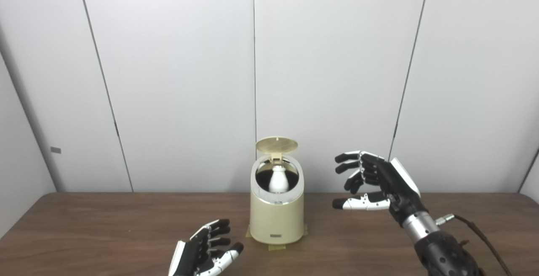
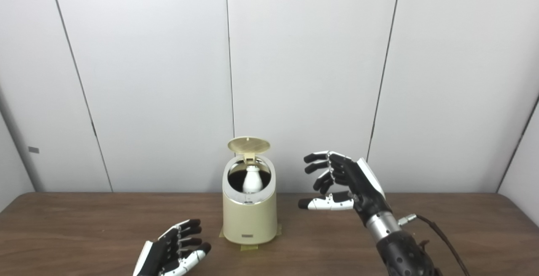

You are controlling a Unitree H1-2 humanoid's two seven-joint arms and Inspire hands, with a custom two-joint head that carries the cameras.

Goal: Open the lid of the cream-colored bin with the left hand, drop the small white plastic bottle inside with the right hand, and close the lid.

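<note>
Table [image 1: 84,225]: brown wood, grey wall panels behind. Bin [image 1: 276,219] stands near the middle, on tape tabs at its base. Right hand [image 1: 374,183] hangs in the air right of the bin, level with its rim, well apart from it; fingers spread, grasping nothing. Left hand [image 1: 204,250] sits low at the near edge, left of the bin, fingers apart, empty. Lid [image 1: 276,144] is up, tilted back on its rear hinge. Bottle [image 1: 278,180] is inside the bin, upright, cap showing in the dark opening.

Step in hand, by my reading: closing the lid. Drop looks done. To do it well, bring the left hand up and behind the lid's top edge, press forward and down in the hinge arc, and avoid shoving the bin body sideways. Keep the right hand clear of the rim.

Views: nearly the same content. Right eye view shows more bare table right of the right arm's cable [image 2: 442,238]; left eye view shows more table to the bin's left.
</note>
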